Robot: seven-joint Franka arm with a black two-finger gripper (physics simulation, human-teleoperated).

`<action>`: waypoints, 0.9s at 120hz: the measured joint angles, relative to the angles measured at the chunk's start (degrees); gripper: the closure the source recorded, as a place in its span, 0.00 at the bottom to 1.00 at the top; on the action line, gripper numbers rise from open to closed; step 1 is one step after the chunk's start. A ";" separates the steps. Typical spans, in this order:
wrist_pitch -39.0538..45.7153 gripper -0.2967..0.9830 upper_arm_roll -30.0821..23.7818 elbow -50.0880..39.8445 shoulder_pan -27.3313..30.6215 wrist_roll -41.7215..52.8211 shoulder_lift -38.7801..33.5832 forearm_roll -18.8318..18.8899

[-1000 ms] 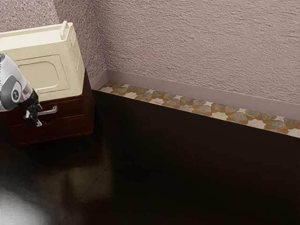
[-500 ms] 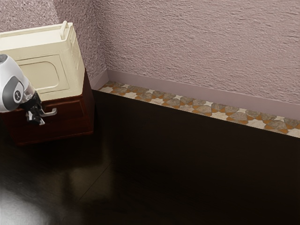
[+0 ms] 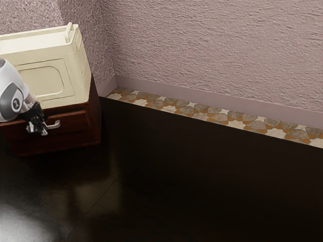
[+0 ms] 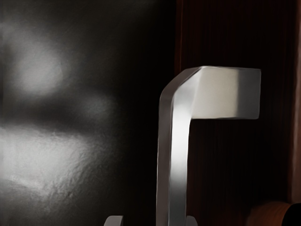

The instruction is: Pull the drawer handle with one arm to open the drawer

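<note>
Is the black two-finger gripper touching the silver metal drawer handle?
Cannot tell. In the wrist view, a gap separates the handle from one fingertip of the gripper, but the handle overlaps the other, hiding any contact; the exterior view doesn't settle it.

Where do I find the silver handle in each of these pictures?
Exterior view: toward the view's left, the handle juts out just beside the black hand.
Wrist view: large and close, the handle runs from near the middle to the picture's edge.
Shared landmark: the dark reddish drawer front, which the handle is fixed to in both.
</note>
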 joint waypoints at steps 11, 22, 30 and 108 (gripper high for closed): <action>-0.07 0.72 0.00 -1.12 -0.07 -0.01 -0.84 -0.01; -0.12 0.72 -0.30 -2.14 0.07 -0.02 -1.84 -0.02; -0.21 0.72 -0.47 -2.75 -0.08 -0.02 -2.68 -0.02; 0.21 0.72 -0.58 -10.22 -0.59 0.46 -10.04 0.17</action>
